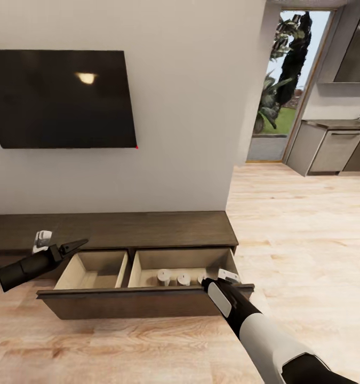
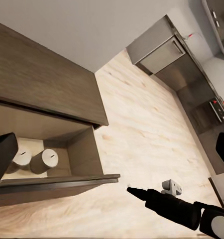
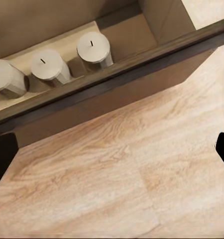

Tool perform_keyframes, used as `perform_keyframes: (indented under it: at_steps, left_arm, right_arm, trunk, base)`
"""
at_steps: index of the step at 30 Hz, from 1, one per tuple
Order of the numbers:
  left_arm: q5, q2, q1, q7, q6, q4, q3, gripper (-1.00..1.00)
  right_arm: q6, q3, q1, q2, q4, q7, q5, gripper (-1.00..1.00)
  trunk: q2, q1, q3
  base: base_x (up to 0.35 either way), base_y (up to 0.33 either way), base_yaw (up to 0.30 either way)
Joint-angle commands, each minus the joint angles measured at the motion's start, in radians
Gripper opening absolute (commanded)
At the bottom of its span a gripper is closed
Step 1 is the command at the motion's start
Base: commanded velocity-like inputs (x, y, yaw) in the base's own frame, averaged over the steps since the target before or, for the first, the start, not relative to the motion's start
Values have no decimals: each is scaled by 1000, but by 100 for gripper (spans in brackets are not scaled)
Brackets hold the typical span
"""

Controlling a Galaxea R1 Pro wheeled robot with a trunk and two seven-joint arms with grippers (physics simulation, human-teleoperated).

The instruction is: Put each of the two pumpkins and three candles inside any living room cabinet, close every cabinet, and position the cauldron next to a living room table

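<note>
Candles were in — three of them (image 1: 183,278), squat pale-topped cylinders w/ tiny wick marks, stood in a row in the right compartment of the open drawer (image 1: 148,298). The right wrist view showed them lined up along the drawer's front wall (image 3: 92,47), greyish sides, flat round tops. Left compartment (image 1: 94,269) looked bare, beige and smooth inside.

Cabinet (image 1: 148,229): long, low, dark brown wood grain, flat handleless front. Floor (image 1: 308,240) pale plank wood. Black TV (image 1: 62,98) on the wall at 11 o'clock, grey kitchen units (image 1: 329,149) off at 2.

Right hand (image 1: 214,281) sat at the drawer's front edge, 5 o'clock from the candles; its wrist view put dark fingertips (image 3: 2,159) at opposite edges, so fingers were spread, nothing between them. Left hand (image 1: 68,248) hovered at 9 o'clock of the drawer, above the cabinet top's edge; head view showed fingers tapering to a point — but its wrist view showed them spread wide open.

Step, by my read: candles stowed, drawer not yet shut. No pumpkins or cauldron here. Next move probably calls for a flat push on the front panel, or fetching the pumpkins first while it's open.
</note>
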Motion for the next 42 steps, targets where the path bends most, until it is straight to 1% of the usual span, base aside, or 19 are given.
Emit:
perform_keyframes:
  at_steps: [1, 5, 6, 7, 9, 13, 19, 24, 26, 29, 32, 33, 34, 35, 36, 37, 39, 40, 42]
  left_arm:
    - [-4, 0, -1, -6, 4, 0, 1, 100]
    - [-4, 0, -1, -6, 4, 0, 1, 100]
    - [1, 0, -1, -6, 4, 0, 1, 100]
    - [13, 1, -1, -6, 4, 0, 1, 100]
    - [47, 2, -1, -6, 4, 0, 1, 100]
    - [79, 6, -1, -4, 4, 5, 2, 100]
    - [81, 7, -1, 4, 2, 12, 2, 100]
    - [76, 6, -1, 11, -1, 14, 0, 100]
    - [74, 5, -1, 23, -3, 19, -4, 100]
    - [73, -1, -1, 82, -4, 24, -11, 100]
    - [73, -15, -1, 174, -7, 41, -23, 100]
    - [73, -19, -1, 191, -7, 45, -25, 100]
    - [72, -27, -1, 241, -9, 54, -30, 100]
    - [72, -32, -1, 270, -10, 60, -31, 100]
    - [72, -34, -1, 282, -11, 62, -32, 100]
    - [71, -41, -1, 313, -13, 67, -34, 100]
    - [69, -49, -1, 350, -16, 73, -35, 100]
    - [61, -51, 0, 375, -29, 90, -36, 100]
    - [32, -53, 0, 399, -77, 126, -46, 100]
  right_arm:
    - [5, 7, 0, -1, -2, -8, -6, 100]
    - [5, 8, 0, -1, -2, -8, -6, 100]
    - [5, 8, 0, -1, -2, -8, -6, 100]
    - [5, 8, 0, -1, -2, -7, -6, 100]
    - [5, 8, 0, -1, -2, -7, -6, 100]
    - [6, 8, 0, -1, -2, -7, -6, 100]
    - [7, 8, 0, 0, -2, -8, -6, 100]
    - [9, 9, 1, 10, -2, -9, -5, 100]
    - [9, 9, 1, 11, -2, -10, -4, 100]
    - [10, 16, 1, 11, -2, -11, -4, 100]
    - [12, 45, 1, 11, -2, -11, -5, 100]
    - [13, 49, 2, 11, -2, -11, -5, 100]
    - [14, 57, 3, 11, -2, -10, -6, 100]
    - [15, 61, 3, 11, -2, -10, -7, 100]
    - [15, 62, 3, 11, -2, -9, -7, 100]
    - [15, 64, 4, 11, -2, -9, -7, 100]
    - [15, 66, 6, 11, -2, -9, -7, 100]
    - [15, 67, 7, 11, -2, -8, -7, 100]
    - [14, 68, 8, 11, -2, -8, -5, 100]
  trunk:
    - [-8, 3, -4]
    - [-8, 3, -4]
    - [-8, 3, -4]
    - [-8, 3, -4]
    - [-22, 11, -10]
    - [-50, 26, -23]
    - [-92, 49, -42]
    - [-127, 68, -57]
    - [-141, 76, -64]
    - [-162, 88, -73]
    - [-183, 99, -82]
    - [-190, 103, -86]
    - [-197, 107, -89]
    - [-204, 111, -92]
    - [-211, 114, -95]
    - [-218, 118, -98]
    - [-232, 126, -104]
    - [-239, 130, -107]
    - [-253, 137, -114]
  base:
    - [-345, 0, 0]
    - [-301, 0, 0]
    - [-227, 0, 0]
    - [-191, 0, 0]
    - [-125, 0, 0]
    - [-45, 0, 0]
    - [-5, 0, 0]
    - [0, 0, 0]
    - [-87, -16, 0]
    - [-244, -56, 0]
    - [-203, -46, 0]
    - [-103, -23, 0]
    - [-53, -12, 0]
    - [-34, -8, 0]
    - [-27, -6, 0]
    - [-14, -3, 0]
    - [-7, -2, 0]
    - [-3, -1, 0]
    - [-2, 0, 0]
